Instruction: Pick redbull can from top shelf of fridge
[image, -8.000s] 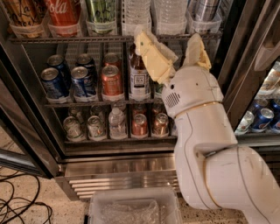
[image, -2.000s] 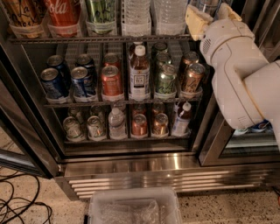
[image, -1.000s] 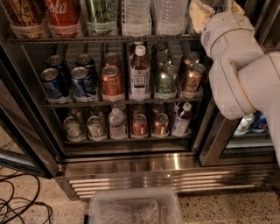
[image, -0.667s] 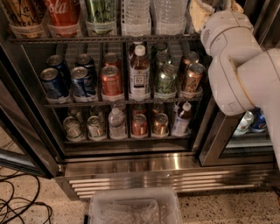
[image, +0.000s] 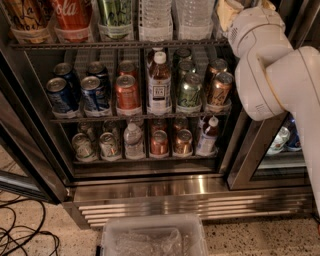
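The fridge (image: 190, 205) stands open in front of me, with wire racks and a slatted steel grille at its base. The top shelf (image: 115, 44) runs across the upper edge of the view. My gripper (image: 227, 11) is at the right end of that shelf, at the top edge of the view, reaching in above the rail. The white arm (image: 270, 65) behind it covers the shelf's right end. The redbull can is hidden behind the gripper and arm or out of view.
The top shelf holds an orange can, a red cola can (image: 72, 17), a green can (image: 115, 17) and water bottles (image: 156, 17). The middle rack holds dark-blue cans (image: 60, 95), copper cans (image: 127, 92) and a tea bottle (image: 159, 82). A clear plastic bin (image: 155, 237) and cables (image: 20, 230) lie on the floor.
The arm has swung from in front of the middle rack up and right to the top shelf's right end. Over the last second it has hardly moved.
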